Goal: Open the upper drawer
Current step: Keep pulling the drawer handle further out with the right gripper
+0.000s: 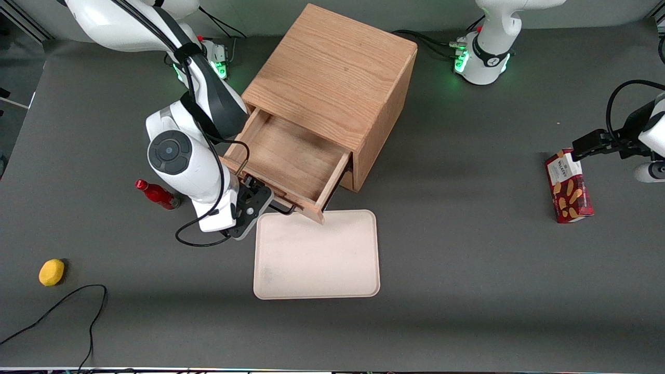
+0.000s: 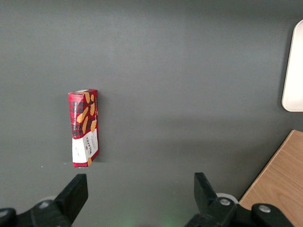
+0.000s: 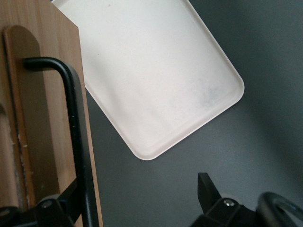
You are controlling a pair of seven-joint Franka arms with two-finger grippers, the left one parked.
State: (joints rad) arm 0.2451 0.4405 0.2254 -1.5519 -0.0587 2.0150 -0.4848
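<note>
The upper drawer (image 1: pixel 291 156) of the oak cabinet (image 1: pixel 332 78) stands pulled well out, its wooden tray bare inside. Its front panel (image 3: pixel 42 118) carries a thin black wire bar handle (image 1: pixel 283 209). My right gripper (image 1: pixel 254 200) hangs at the drawer front, at the handle's end toward the working arm. In the right wrist view the gripper (image 3: pixel 135 201) is open. The handle bar (image 3: pixel 78 142) runs between the fingers, close against one fingertip (image 3: pixel 59 203), and the other fingertip (image 3: pixel 206 191) stands well apart over the table. The lower drawer is hidden under the open one.
A cream tray (image 1: pixel 317 254) lies on the table just in front of the open drawer, nearer the front camera; it also shows in the right wrist view (image 3: pixel 156 80). A red bottle (image 1: pixel 156 195) stands beside the arm. A yellow fruit (image 1: pixel 51 272) and a black cable (image 1: pixel 62 306) lie nearer the camera. A biscuit box (image 1: pixel 569 186) lies toward the parked arm's end.
</note>
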